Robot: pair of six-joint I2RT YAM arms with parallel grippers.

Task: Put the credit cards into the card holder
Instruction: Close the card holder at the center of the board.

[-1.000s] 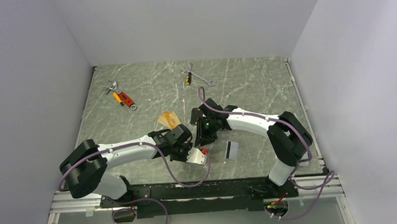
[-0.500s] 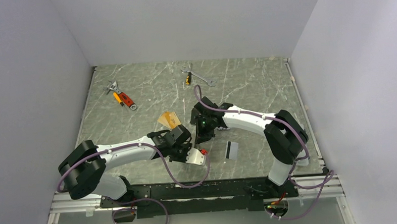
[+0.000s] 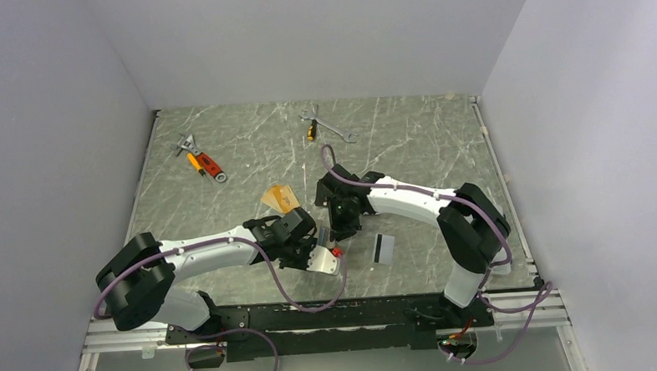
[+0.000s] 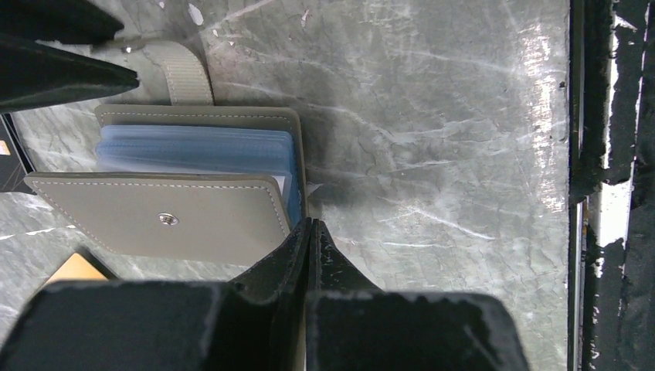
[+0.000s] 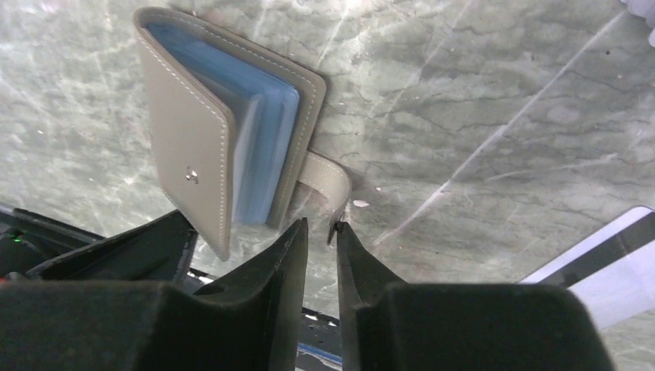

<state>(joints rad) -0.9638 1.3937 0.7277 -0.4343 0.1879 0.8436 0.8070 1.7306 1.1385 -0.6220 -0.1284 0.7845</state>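
Count on the worktop (image 3: 415,148): one card holder (image 4: 193,220), one white card with a black stripe (image 3: 384,247), one orange see-through piece (image 3: 277,196), one flat black item behind the holder, and four hand implements at the far side in two pairs. The pairs are a silver spanner (image 3: 337,131) with a small yellow-and-black piece (image 3: 311,130), and a silver wrench (image 3: 185,144) with an orange-and-red item (image 3: 207,165). The card holder lies near the middle of the worktop between the two arms, largely hidden by them in the overhead view. It is partly open, the taupe cover with its snap raised over a stack of light blue pockets. Whether any pocket holds a card cannot be told. The striped card lies flat and apart from the holder, on its right. The orange piece sits just behind the left arm; whether it is a card or a box cannot be told. The left tool (image 4: 309,226) has its fingers together, tips at a corner of the holder. Whether cover material is pinched between them cannot be made out. The right tool (image 5: 318,232) has its fingers nearly together, just at the end of the holder's strap (image 5: 323,176).
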